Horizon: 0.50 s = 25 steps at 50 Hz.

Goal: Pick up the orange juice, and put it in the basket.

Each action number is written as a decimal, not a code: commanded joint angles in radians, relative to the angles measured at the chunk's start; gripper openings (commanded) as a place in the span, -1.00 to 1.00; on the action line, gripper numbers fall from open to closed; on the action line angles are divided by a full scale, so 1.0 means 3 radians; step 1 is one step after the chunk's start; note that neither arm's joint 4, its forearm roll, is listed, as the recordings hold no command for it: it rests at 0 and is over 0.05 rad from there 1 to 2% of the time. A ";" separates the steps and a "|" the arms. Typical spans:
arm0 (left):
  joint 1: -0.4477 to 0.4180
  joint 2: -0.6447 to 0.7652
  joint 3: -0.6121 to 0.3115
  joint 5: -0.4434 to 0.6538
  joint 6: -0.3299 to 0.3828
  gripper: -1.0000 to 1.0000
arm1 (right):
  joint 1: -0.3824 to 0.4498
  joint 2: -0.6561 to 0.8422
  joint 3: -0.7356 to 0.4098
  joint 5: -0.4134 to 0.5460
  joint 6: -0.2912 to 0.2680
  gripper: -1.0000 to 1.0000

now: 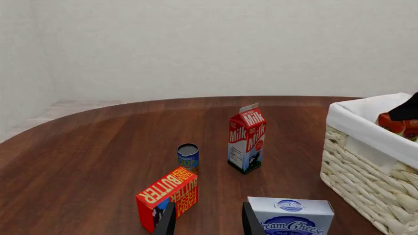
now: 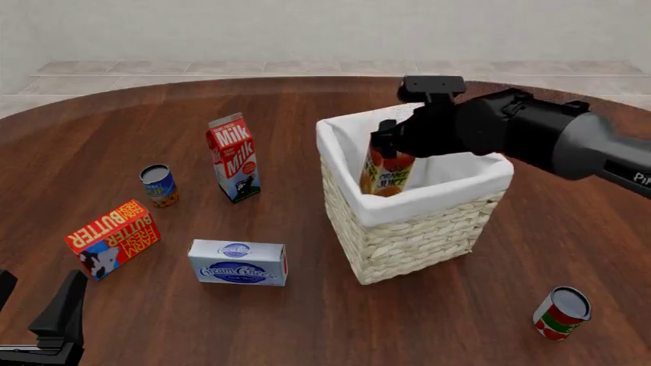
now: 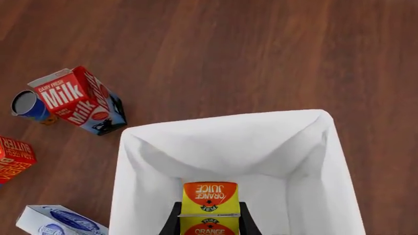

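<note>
The orange juice (image 2: 388, 172) is an orange-and-yellow carton with a red top, held upright with its lower part inside the basket (image 2: 417, 244). My right gripper (image 2: 392, 142) is shut on its upper part. In the right wrist view the fingers flank the orange juice (image 3: 209, 198) above the basket's white lining (image 3: 222, 142). The left wrist view shows the basket (image 1: 365, 181) with the carton's red top (image 1: 394, 123) just over its rim. My left gripper (image 2: 36, 301) rests low at the near left, open and holding nothing; in its own view it (image 1: 207, 223) sits between two boxes.
Left of the basket stand a milk carton (image 2: 234, 156) and a blue can (image 2: 158, 185). A butter box (image 2: 112, 238) and a cream cheese box (image 2: 237, 261) lie nearer the left arm. A red-and-green can (image 2: 562, 313) stands at the near right.
</note>
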 commanded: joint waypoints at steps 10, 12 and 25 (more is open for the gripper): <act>0.0000 0.0000 0.0000 0.0000 0.0000 1.00 | -0.0022 0.0118 0.0072 -0.0122 0.0084 -1.00; 0.0000 0.0000 0.0000 0.0000 0.0000 1.00 | -0.0022 0.0119 0.0076 -0.0124 0.0085 -1.00; 0.0000 0.0000 0.0000 0.0000 0.0000 1.00 | -0.0078 0.0138 0.0085 -0.0137 0.0070 -1.00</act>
